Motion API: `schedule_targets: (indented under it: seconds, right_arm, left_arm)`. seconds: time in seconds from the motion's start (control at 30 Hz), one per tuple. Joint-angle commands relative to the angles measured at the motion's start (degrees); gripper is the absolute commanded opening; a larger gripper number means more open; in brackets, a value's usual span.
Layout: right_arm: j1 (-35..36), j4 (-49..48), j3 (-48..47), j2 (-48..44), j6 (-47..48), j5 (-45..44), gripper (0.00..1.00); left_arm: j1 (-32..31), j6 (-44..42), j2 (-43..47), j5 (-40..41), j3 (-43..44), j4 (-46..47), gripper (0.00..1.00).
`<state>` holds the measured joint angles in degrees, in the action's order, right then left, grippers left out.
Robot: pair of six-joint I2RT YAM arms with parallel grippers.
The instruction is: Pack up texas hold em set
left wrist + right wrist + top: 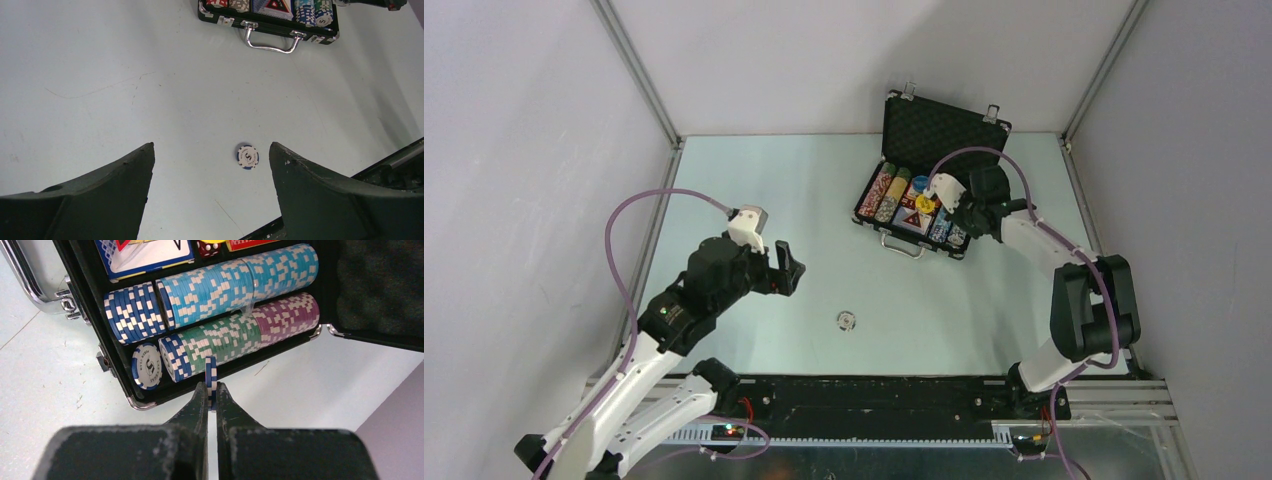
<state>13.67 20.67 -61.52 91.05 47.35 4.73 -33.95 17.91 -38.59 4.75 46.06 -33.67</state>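
We see the right pincer [212, 390] pinching a blue chip [211, 371] over the open briefcase [944, 130], the left pincer [211, 150] spread near a lone chip [247, 156].

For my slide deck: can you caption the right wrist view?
The right gripper pinches a blue-and-white chip on edge at the rim of the open case, beside its chip rows.

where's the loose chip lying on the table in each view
top external: loose chip on the table, below the case.
left wrist: low centre, framed by the open left pincer.
right wrist: not in it; the right pincer grips another chip.
shared landmark: the case's silver handle.
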Motion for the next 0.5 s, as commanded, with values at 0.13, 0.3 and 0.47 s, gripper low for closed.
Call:
schedule_targets:
  seconds: [0.13,0.3,0.47]
  right_arm:
    - [0.72,-1.04,-1.06,-8.28,0.34,6.95,0.00]
    - [1.00,5.24,-1.12,-8.45,3.60,13.48,0.00]
    - [0.97,8.17,-1.48,-5.51,4.47,12.49,0.00]
  left_arm:
    - [0.26,-1.30,0.02,-0.22,-0.50,0.90,0.89]
    - [0.26,-1.33,-0.15,-0.43,-0.49,0.90,0.89]
    - [0.30,-1.37,-0.17,-0.49,-0.53,0.92,0.89]
